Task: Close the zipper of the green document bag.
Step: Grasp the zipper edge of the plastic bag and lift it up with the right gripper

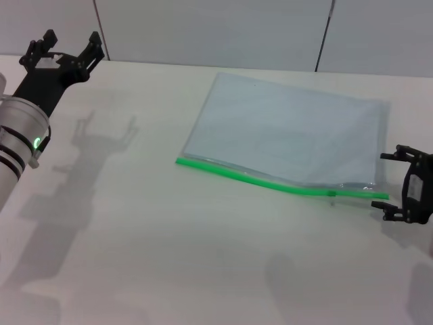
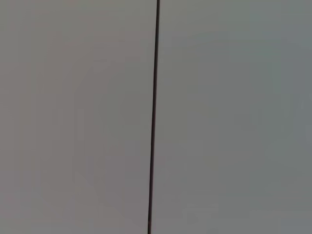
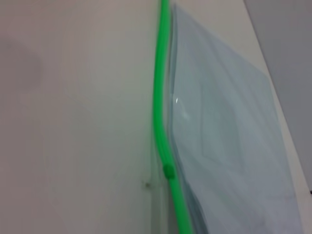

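On the table (image 1: 135, 237), green document bag (image 1: 291, 132), zipper (image 1: 270, 181) left-right, right hand (image 1: 396, 184) wide.

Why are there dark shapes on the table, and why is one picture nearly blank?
Head view: the dark shapes are shadows the left gripper and its arm cast on the table, with fainter ones near the right gripper. Left wrist view: only a plain wall with one dark seam. Right wrist view: soft focus, glare spot on the bag.
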